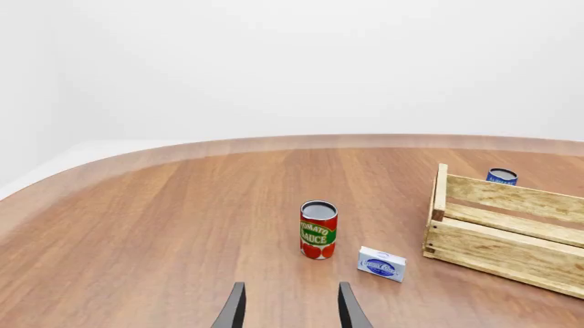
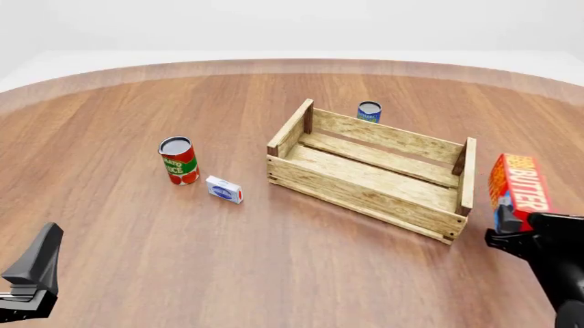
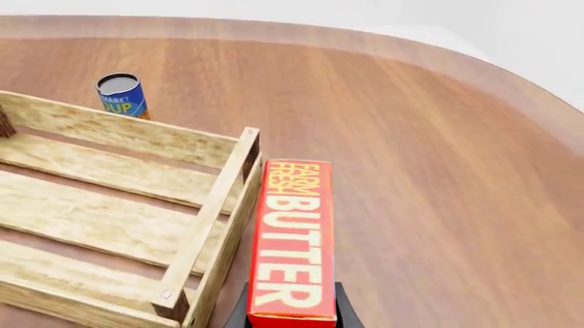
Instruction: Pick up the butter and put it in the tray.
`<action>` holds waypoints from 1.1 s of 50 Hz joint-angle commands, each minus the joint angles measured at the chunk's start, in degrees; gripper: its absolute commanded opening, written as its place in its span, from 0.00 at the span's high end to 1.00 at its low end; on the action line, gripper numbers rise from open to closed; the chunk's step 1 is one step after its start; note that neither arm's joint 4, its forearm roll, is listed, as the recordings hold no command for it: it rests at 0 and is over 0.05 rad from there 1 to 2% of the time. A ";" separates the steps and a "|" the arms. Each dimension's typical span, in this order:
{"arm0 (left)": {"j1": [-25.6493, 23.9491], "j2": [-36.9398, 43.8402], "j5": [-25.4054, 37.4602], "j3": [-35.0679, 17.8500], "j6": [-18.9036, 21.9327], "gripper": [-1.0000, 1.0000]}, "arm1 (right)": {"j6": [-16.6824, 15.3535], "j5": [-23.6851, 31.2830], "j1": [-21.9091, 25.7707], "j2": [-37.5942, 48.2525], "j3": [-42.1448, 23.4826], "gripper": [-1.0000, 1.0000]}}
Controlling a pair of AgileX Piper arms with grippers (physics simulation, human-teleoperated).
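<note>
The butter [image 2: 518,188] is a red carton with white "BUTTER" lettering and an orange side. My right gripper [image 2: 513,231] is shut on its lower end and holds it upright just outside the right end of the tray [image 2: 365,197]. In the right wrist view the butter [image 3: 292,239] stands between the fingers of the right gripper [image 3: 292,318], next to the tray's corner post [image 3: 248,147]. The tray is an empty crate of light wooden slats. My left gripper [image 2: 38,258] is open and empty at the near left, and its open fingers show in the left wrist view [image 1: 290,311].
A tomato sauce can [image 2: 179,160] and a small white-blue box [image 2: 223,189] stand left of the tray. A blue can [image 2: 368,111] stands behind the tray. The table's curved far edge [image 2: 301,63] runs across the back.
</note>
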 commanded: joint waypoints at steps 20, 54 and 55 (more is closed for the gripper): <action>0.00 0.00 0.00 0.00 0.00 0.00 | 0.12 -0.09 0.22 -11.09 4.71 1.00; 0.00 0.00 0.00 0.00 0.00 0.00 | -1.56 38.47 4.57 -54.52 3.38 1.00; 0.00 0.00 0.00 0.00 0.00 0.00 | -1.62 39.43 4.73 -55.22 3.03 1.00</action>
